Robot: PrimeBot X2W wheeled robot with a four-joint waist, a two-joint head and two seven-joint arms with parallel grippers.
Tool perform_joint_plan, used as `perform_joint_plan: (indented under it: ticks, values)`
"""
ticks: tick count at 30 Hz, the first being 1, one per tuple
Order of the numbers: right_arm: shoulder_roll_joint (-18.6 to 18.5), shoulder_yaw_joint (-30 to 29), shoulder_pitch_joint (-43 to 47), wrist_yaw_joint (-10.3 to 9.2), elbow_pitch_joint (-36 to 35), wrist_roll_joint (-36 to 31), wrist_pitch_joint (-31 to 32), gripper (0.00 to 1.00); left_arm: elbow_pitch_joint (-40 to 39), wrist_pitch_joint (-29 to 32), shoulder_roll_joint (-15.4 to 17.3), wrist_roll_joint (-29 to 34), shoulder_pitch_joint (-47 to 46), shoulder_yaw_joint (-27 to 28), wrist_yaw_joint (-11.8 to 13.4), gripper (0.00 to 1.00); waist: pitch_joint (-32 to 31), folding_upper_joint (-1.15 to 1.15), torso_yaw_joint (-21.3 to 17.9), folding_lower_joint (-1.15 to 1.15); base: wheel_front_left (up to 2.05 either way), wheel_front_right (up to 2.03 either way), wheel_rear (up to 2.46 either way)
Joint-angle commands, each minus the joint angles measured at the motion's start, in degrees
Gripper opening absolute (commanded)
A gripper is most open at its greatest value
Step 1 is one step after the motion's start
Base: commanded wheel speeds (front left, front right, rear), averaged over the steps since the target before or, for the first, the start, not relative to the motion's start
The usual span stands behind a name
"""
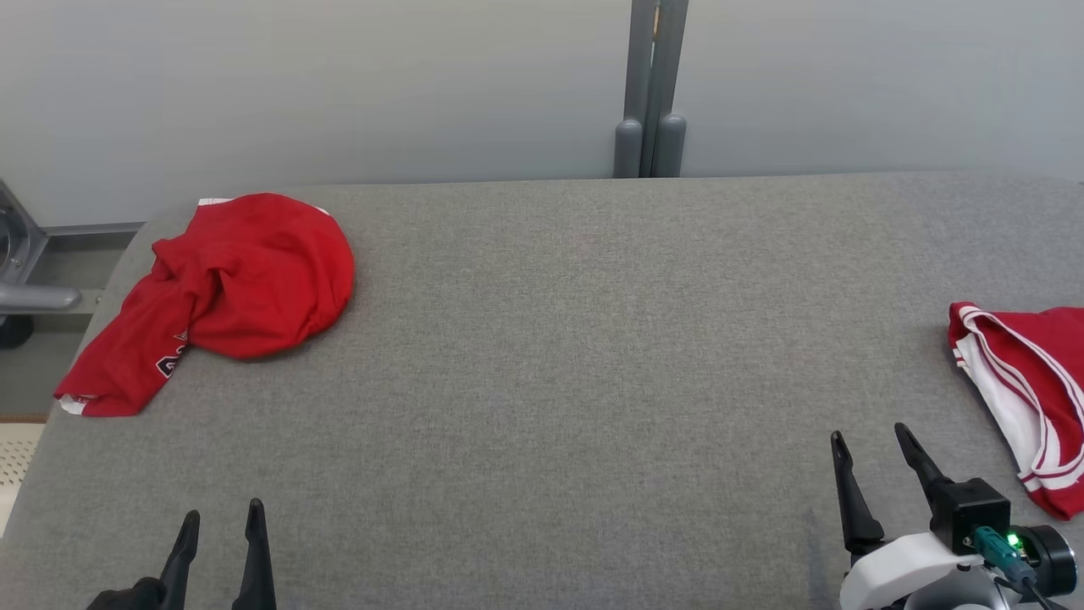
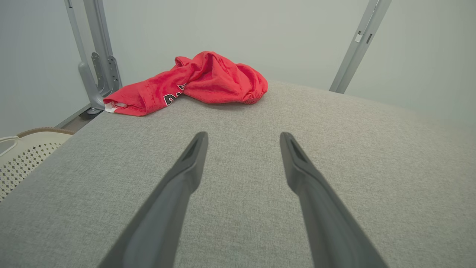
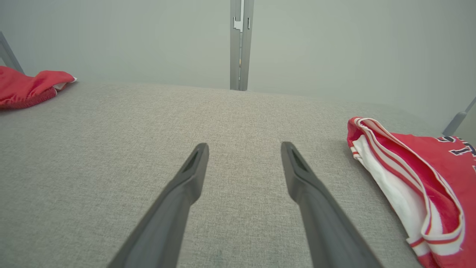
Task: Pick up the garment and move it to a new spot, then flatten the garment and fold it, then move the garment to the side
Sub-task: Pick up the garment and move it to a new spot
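Counter (image 1: 550,339) lies open through its middle; red heap (image 1: 246,271) blocks ten o'clock, striped garment (image 1: 1025,381) three o'clock.

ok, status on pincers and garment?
Left pincer open, empty, over grey table. Right pincer open, empty. Crumpled red garment far left, untouched. Red-and-white garment at right edge; nothing blocking.

We can make out black, white-edged print (image 2: 171,99) on the crumpled red garment (image 2: 208,78); its first figure looks like a 2, the rest lost in a fold. On the red-and-white garment (image 3: 420,175) dark outlined figures (image 3: 459,149) run off the picture's edge; one may be a 1
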Motion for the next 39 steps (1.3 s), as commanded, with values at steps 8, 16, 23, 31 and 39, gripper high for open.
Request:
perform_joint_plan:
  ticks: [8,16,23,31,39]
  values:
    - [-0.1,0.6,0.8,-0.08,0.1,-0.2,-0.3,1.00,0.3,-0.1,-0.4,1.2,-1.1,0.1,-0.5,1.00,-0.2,0.00,3.6,0.00,0.00,0.00,0.00]
    - [0.0,3.1,0.7,-0.08,0.9,1.9,-0.3,1.00,1.3,-0.1,0.9,1.5,0.0,0.5,-0.6,1.00,-1.9,0.00,18.8,0.00,0.00,0.00,0.00]
    - [-0.1,9.1,-4.3,-0.08,2.7,2.6,-0.3,1.00,-1.4,-0.1,0.2,0.8,2.7,4.8,-0.1,1.00,0.0,0.00,25.1,0.00,0.00,0.00,0.00]
    - [-0.1,11.0,-7.7,-0.08,4.1,1.8,-0.3,1.00,-3.9,-0.1,-1.6,1.6,2.7,7.3,-0.4,1.00,2.3,0.00,25.9,0.00,0.00,0.00,0.00]
    - [-1.5,9.1,-9.2,-0.08,1.9,0.3,-0.3,1.00,-3.9,-0.1,-2.4,0.4,-2.8,4.4,-0.6,1.00,7.4,0.00,26.3,0.00,0.00,0.00,0.00]
